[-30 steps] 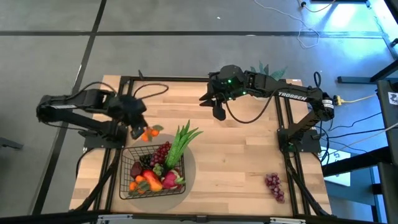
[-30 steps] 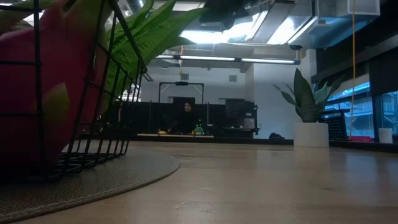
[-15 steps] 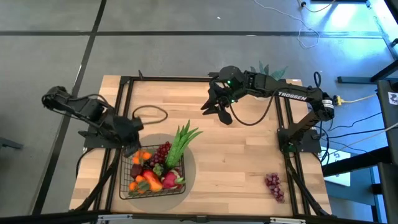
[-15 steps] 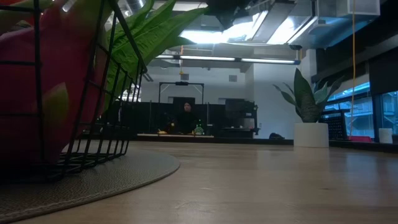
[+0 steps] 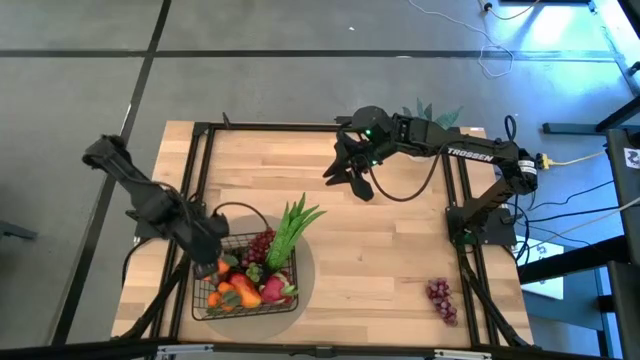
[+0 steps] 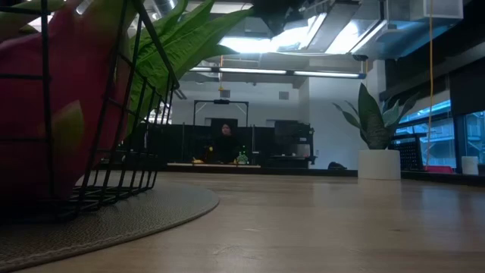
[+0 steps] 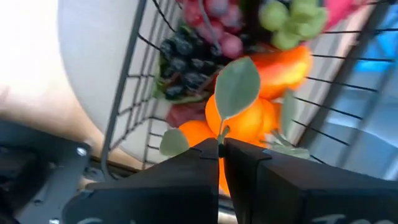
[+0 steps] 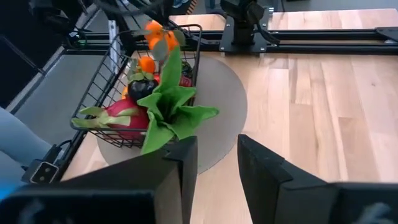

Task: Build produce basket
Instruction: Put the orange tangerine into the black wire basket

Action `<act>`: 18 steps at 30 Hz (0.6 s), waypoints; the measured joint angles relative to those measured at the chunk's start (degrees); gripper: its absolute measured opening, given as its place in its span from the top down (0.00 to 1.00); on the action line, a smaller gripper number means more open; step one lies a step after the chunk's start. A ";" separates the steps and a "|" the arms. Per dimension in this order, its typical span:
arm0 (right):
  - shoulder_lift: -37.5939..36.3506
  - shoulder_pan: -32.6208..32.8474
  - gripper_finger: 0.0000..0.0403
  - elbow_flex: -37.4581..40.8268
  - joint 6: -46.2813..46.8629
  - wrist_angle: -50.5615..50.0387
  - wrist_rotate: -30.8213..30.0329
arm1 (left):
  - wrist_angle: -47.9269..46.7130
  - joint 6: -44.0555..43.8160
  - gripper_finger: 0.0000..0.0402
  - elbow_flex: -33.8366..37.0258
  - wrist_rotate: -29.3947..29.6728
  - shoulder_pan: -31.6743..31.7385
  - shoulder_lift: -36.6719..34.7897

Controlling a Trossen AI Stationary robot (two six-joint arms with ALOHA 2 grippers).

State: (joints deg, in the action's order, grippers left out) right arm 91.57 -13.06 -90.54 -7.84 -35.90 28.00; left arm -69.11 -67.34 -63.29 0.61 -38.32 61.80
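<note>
Your left gripper [image 7: 221, 149], jaws clamped on the leafy orange [image 7: 239, 118], hangs over the basket [image 5: 205, 305]: placement step. Next, lower and release. Right gripper [image 5: 350, 175] waits, jaws partly open, empty.

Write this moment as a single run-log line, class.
left gripper: shut on orange's stem, over basket | right gripper: waiting at table's far side, holding nothing | grape bunch: still outside basket

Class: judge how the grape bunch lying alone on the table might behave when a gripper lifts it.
The grape bunch looks like many small beads clustered together, so it probably flexes rather than lifting rigid. Its bumpy, irregular outline makes rolling away unlikely. Being small, it is probably light.
</note>
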 joint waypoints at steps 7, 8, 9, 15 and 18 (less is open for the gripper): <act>0.00 0.00 0.75 0.00 -0.08 0.00 0.57 | -0.94 0.17 0.99 0.00 2.82 -1.16 7.28; 0.00 0.00 0.75 0.00 -0.11 0.00 0.56 | -0.90 0.48 0.98 0.00 2.74 -1.16 8.15; 0.00 0.00 0.75 0.00 -0.13 0.00 0.56 | -0.90 0.78 0.97 0.00 2.65 -1.16 8.95; 0.00 0.00 0.75 0.00 -0.14 0.00 0.58 | -0.83 4.44 0.90 0.00 1.27 -1.16 12.68; 0.00 0.11 0.75 0.00 -0.15 -0.07 0.58 | -0.87 4.86 0.85 0.00 1.21 -1.16 13.58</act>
State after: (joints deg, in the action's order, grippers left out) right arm 91.57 -12.95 -90.54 -7.99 -35.97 28.58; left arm -69.98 -62.48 -63.29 1.83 -39.48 75.38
